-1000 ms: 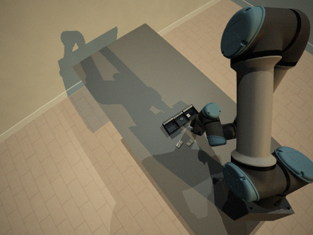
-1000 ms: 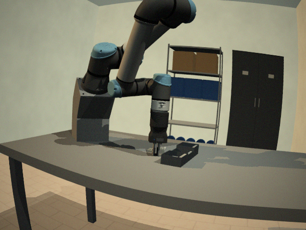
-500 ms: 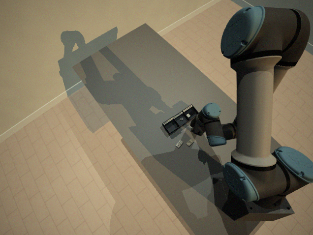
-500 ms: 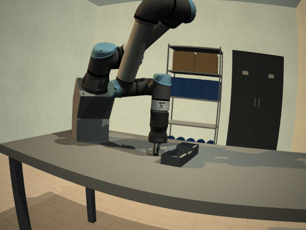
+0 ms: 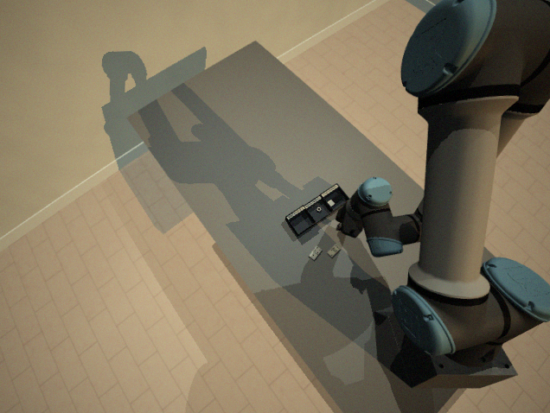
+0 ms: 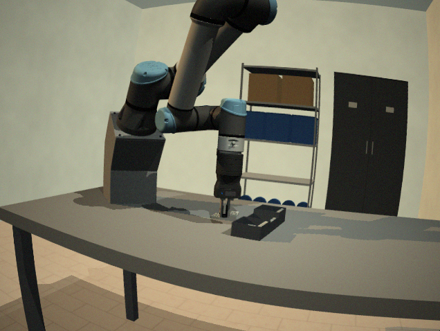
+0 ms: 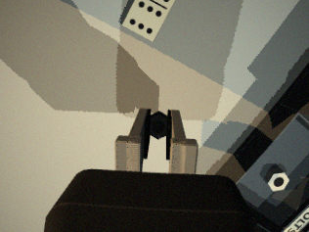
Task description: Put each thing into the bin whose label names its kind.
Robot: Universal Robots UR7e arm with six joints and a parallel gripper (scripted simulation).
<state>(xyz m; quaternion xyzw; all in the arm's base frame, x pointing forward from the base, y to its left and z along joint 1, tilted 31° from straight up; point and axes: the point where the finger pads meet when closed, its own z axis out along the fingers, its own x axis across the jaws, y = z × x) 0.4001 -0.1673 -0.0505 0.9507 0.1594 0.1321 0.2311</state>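
Observation:
My gripper (image 7: 158, 123) is shut on a small dark hexagonal nut (image 7: 157, 124), low over the table just beside the bins. In the exterior view its fingers (image 6: 224, 211) reach down to the table top. Two white dominoes (image 7: 154, 1) lie on the table a little beyond the fingers; they also show in the top view (image 5: 315, 253) (image 5: 333, 250). A row of three black labelled bins (image 5: 316, 212) stands next to the gripper. The middle bin holds a pale hex nut (image 7: 278, 182). The end bin nearest the arm holds a white square piece (image 5: 331, 202).
The robot base (image 6: 133, 167) stands on the table behind the gripper. The arm's wrist (image 5: 368, 212) hangs over the bins' near end and hides the fingers in the top view. A shelf rack (image 6: 281, 135) and a dark cabinet (image 6: 366, 142) stand beyond the table.

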